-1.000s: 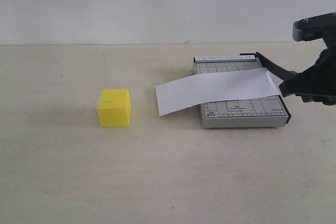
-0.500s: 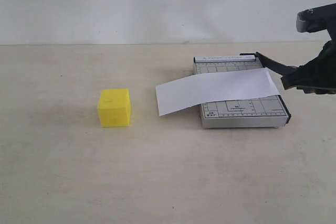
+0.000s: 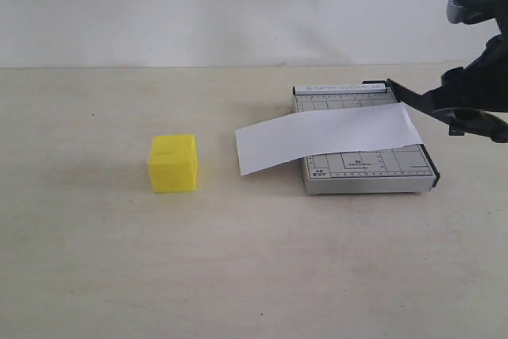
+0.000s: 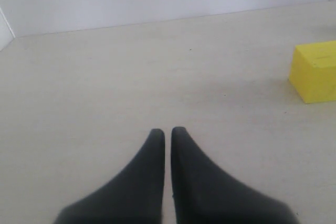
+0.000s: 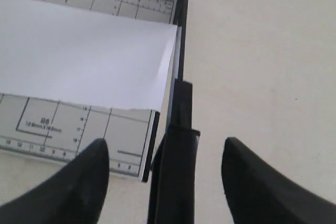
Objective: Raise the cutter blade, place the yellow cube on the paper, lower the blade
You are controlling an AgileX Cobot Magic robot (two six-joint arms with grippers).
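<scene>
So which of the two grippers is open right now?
The right gripper: its jaws stand wide apart on either side of the cutter blade. The left gripper has its jaws nearly together, holding nothing.

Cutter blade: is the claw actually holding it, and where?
No grip shows: the right gripper stands open astride the cutter blade at its handle end, gaps on both sides. The left gripper is shut, empty.

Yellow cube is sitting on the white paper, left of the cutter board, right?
Not quite. The exterior view shows the yellow cube on the bare table, apart from the paper, left of the cutter board.
</scene>
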